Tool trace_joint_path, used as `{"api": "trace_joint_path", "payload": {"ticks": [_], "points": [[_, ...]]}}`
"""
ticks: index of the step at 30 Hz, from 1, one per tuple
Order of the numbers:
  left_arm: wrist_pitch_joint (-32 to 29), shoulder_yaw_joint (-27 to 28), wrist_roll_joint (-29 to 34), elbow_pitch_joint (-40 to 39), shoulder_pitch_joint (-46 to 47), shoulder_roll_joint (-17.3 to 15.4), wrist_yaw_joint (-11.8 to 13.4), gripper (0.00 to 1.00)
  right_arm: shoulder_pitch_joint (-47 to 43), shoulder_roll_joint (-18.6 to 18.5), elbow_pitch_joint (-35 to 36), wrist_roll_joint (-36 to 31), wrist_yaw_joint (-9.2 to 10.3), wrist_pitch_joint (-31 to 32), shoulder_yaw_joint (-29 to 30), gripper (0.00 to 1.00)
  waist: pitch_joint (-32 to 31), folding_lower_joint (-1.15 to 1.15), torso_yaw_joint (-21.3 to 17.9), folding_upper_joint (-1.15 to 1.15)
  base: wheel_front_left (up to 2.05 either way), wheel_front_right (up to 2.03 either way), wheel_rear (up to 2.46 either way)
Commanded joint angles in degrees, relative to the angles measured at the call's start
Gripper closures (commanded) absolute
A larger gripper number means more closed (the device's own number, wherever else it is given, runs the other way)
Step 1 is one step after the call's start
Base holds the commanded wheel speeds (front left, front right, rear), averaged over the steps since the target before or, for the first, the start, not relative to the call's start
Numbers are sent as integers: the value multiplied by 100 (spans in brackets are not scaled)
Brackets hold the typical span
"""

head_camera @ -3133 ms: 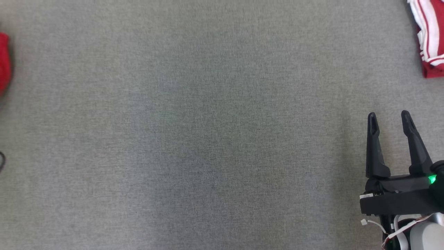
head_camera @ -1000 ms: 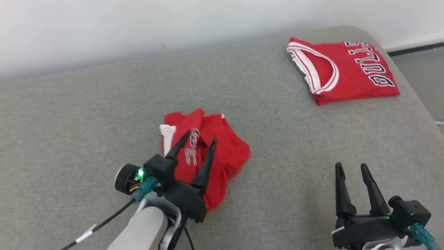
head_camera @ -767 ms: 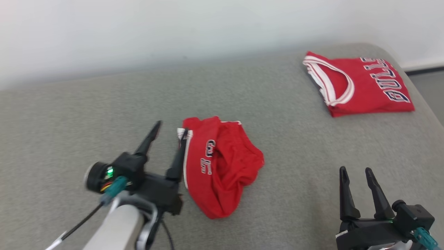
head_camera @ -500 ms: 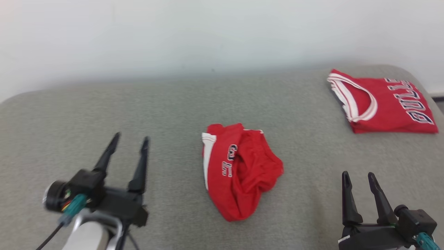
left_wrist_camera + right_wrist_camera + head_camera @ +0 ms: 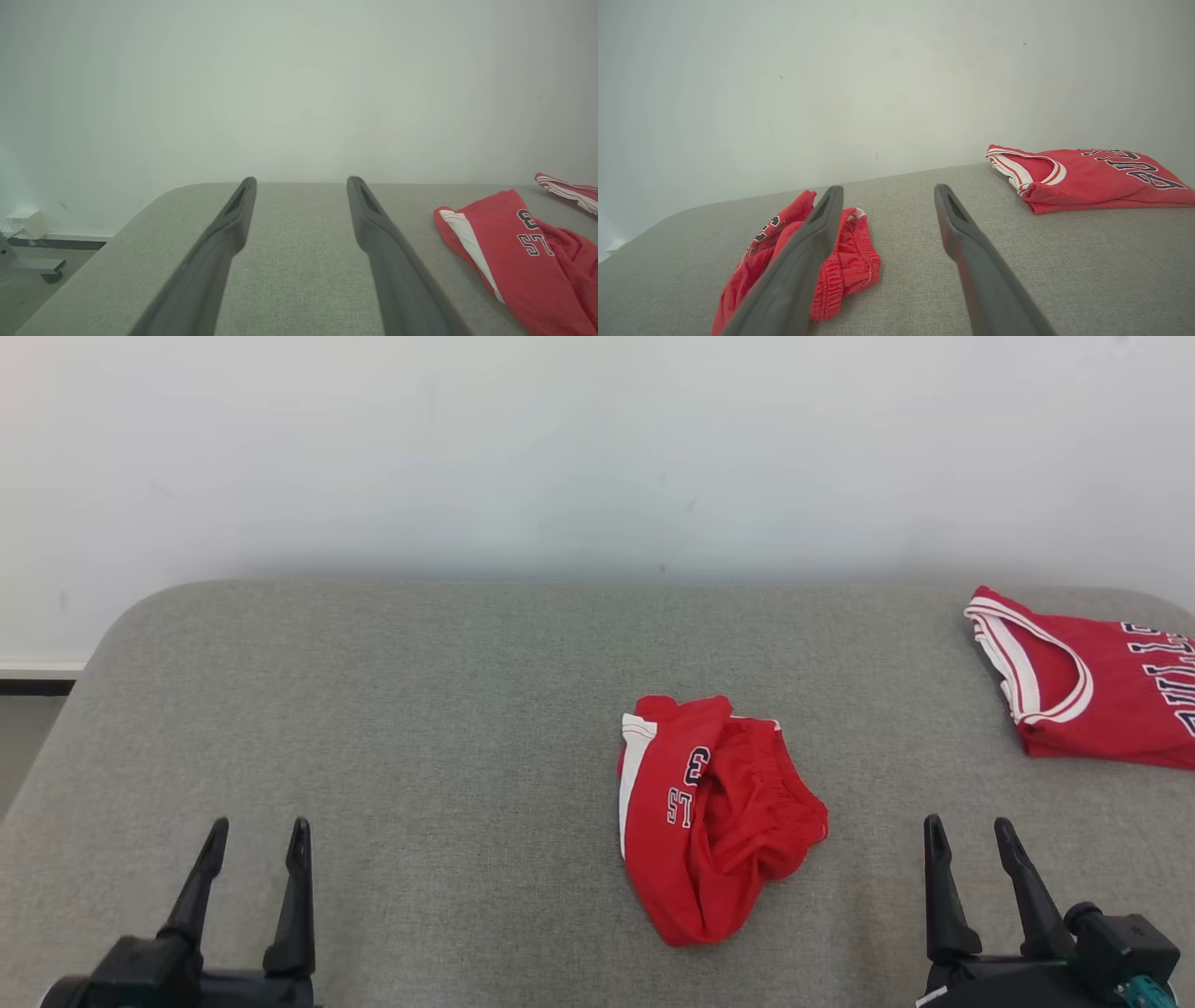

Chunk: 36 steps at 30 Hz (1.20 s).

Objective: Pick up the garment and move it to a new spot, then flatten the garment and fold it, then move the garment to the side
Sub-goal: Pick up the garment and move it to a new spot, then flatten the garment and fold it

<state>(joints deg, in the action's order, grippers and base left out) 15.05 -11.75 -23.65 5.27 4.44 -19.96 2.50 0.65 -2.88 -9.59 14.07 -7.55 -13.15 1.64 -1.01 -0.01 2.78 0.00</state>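
Crumpled red shorts (image 5: 714, 821) are seen on grey surface (image 5: 420, 709); left gripper (image 5: 258, 835) and right gripper (image 5: 967, 835) are held wide apart, empty.

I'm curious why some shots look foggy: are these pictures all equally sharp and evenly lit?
Head view: crisp, soft even light, only a faint shadow under the crumpled shorts. Left wrist view: milky haze, the left pincer near the lens looks soft. Right wrist view: right pincer equally soft, folded jersey lettering sharp.
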Motion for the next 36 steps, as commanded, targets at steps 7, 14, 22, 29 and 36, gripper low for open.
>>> {"api": "trace_joint_path", "payload": {"ticks": [7, 14, 22, 29, 36], "points": [[16, 340, 208, -92, -541, 315, -168, 0, -235, -1, 6, 4, 15, 42, 21, 0, -120, 1, 150, 0, 0, 0, 0], [16, 677, 395, -85, -816, 587, -338, 0, -367, -1, -35, 38, 15, 47, -40, 0, -164, 1, 143, 0, 0, 0, 0], [17, 899, 614, -56, -965, 823, -498, 0, -425, -1, -99, 46, 15, 63, -128, 0, -152, 1, 81, 0, 0, 0, 0], [17, 990, 758, -19, -982, 926, -585, 0, -432, -1, -108, 55, 15, 50, -142, 0, -114, 1, 80, 0, 0, 0, 0], [17, 1114, 899, 72, -919, 1003, -696, 0, -418, -1, -155, 83, 15, 38, -141, 0, -97, 1, 94, 0, 0, 0, 0]]}}
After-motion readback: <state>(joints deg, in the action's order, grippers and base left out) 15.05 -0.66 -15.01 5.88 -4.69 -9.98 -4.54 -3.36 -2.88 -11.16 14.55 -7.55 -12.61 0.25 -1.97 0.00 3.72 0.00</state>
